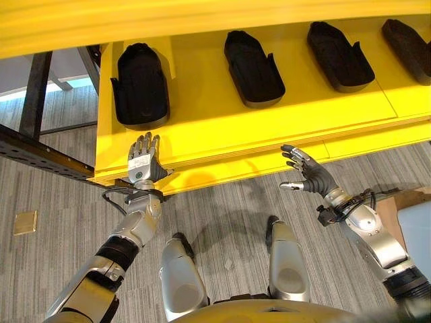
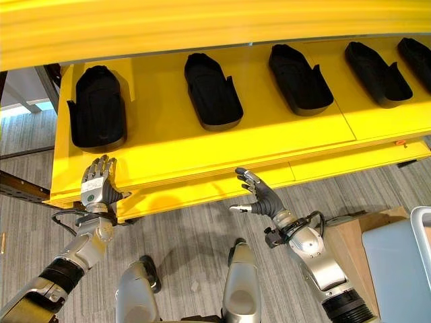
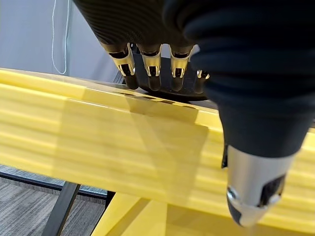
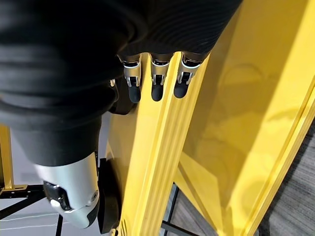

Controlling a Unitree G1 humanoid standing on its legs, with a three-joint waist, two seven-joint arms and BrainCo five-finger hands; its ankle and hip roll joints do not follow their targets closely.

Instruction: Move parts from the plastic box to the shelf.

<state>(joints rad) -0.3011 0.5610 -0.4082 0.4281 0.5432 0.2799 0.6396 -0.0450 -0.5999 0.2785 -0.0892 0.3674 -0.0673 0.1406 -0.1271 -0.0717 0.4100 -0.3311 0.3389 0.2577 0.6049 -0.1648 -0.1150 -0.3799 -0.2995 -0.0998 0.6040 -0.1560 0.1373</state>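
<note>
Both empty, fingers spread: left hand [image 1: 143, 163] at yellow shelf [image 1: 222, 134] edge, right hand [image 2: 262, 195] below; right eye view adds a fifth black part [image 2: 417, 57]

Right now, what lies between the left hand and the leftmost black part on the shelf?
Only bare yellow shelf. In the left eye view the left hand rests open at the front edge, with the leftmost black part just beyond it.
</note>
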